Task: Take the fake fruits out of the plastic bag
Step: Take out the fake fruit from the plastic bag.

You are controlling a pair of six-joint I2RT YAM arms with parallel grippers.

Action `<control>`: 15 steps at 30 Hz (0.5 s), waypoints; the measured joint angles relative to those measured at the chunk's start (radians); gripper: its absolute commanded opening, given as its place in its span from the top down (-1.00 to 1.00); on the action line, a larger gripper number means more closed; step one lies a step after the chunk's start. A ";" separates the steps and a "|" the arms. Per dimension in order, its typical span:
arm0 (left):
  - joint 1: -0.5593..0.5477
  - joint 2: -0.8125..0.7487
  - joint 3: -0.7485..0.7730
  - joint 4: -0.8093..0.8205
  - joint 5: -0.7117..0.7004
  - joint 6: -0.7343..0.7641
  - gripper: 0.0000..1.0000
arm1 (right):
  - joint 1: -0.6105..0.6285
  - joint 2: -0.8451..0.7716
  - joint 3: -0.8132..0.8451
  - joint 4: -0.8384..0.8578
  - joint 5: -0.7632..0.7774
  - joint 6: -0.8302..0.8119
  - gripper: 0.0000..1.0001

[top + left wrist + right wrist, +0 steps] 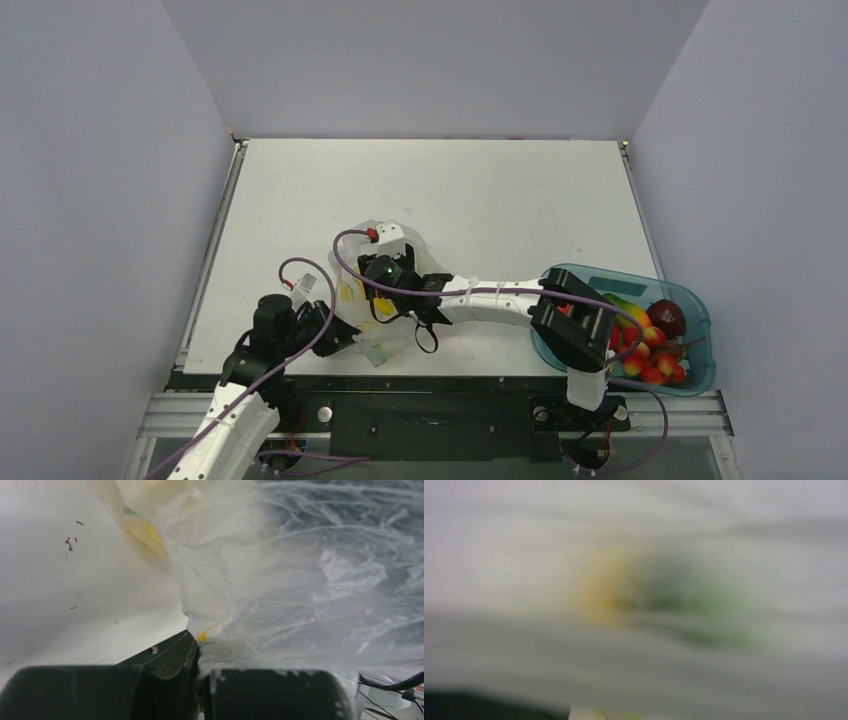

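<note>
The plastic bag (388, 347) lies crumpled near the table's front edge, left of centre. My left gripper (335, 335) is shut on the bag's film at its near-left edge. In the left wrist view the film (300, 580) is pinched between the dark fingers (202, 680), and yellow print (145, 530) shows on it. My right gripper (372, 290) reaches into the bag from the right, with its fingers hidden by film. The right wrist view is a blur of film with a yellow patch (604, 587) and a green patch (704, 610).
A teal translucent tray (700, 310) stands at the front right corner. It holds red fruits (655, 365), a green and yellow fruit and a dark red round fruit (667, 317). The right arm's elbow (570, 315) hangs over the tray's left rim.
</note>
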 measured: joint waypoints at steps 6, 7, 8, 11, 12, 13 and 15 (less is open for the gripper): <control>0.000 0.024 0.000 0.020 0.008 0.000 1.00 | -0.008 0.097 0.092 -0.028 0.008 0.076 -0.39; 0.000 0.025 0.000 0.024 0.009 0.000 1.00 | -0.012 0.112 0.113 -0.040 0.018 0.088 -0.40; 0.000 0.025 0.000 0.028 0.012 0.000 1.00 | -0.012 0.121 0.126 -0.042 0.024 0.094 -0.41; 0.000 0.024 0.000 0.035 0.018 0.000 1.00 | -0.015 0.166 0.168 -0.048 0.043 0.101 -0.38; 0.000 0.023 0.000 0.035 0.018 0.000 1.00 | -0.018 0.183 0.183 -0.051 0.046 0.102 -0.37; 0.000 0.023 0.000 0.035 0.019 0.000 1.00 | -0.019 0.200 0.196 -0.052 0.059 0.101 -0.36; 0.000 0.021 0.000 0.035 0.021 -0.003 1.00 | -0.021 0.222 0.218 -0.052 0.079 0.101 -0.34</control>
